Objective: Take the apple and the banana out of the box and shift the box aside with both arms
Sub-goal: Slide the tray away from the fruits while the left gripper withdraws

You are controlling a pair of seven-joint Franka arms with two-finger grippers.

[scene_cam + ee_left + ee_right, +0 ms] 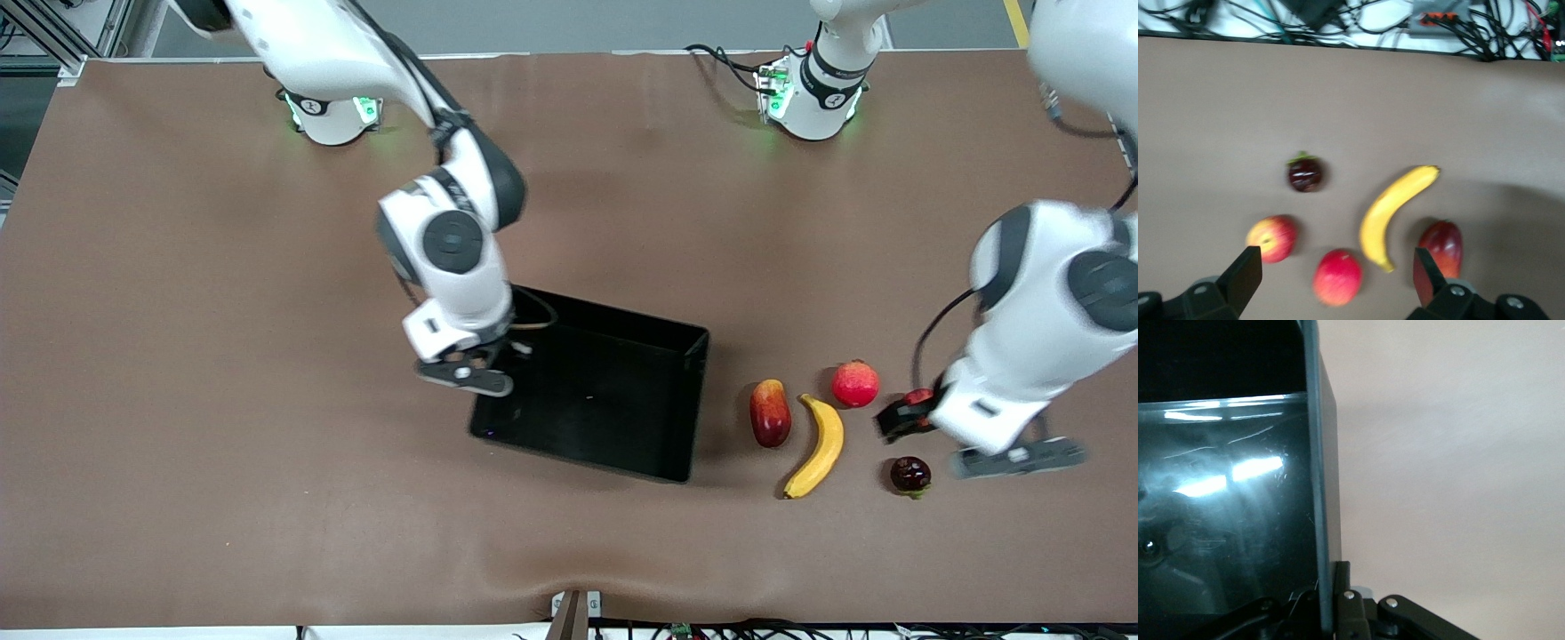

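Observation:
The glossy black box (613, 400) lies mid-table. My right gripper (1329, 600) is shut on the box wall (1319, 487) at the right arm's end, one finger inside and one outside. The yellow banana (819, 444) lies beside the box toward the left arm's end. The red-and-yellow apple (1271, 238) lies past it, mostly hidden under the left hand in the front view. My left gripper (1336, 260) hangs open over the fruits and holds nothing. The banana (1388, 213) and the apple lie apart from its fingers.
A red-orange mango-like fruit (770, 412) lies between box and banana. A pinkish-red round fruit (855, 383) and a dark purple fruit (910, 475) lie by the banana. Brown table (222, 356) stretches bare toward the right arm's end. Cables run along the table's front edge (1358, 27).

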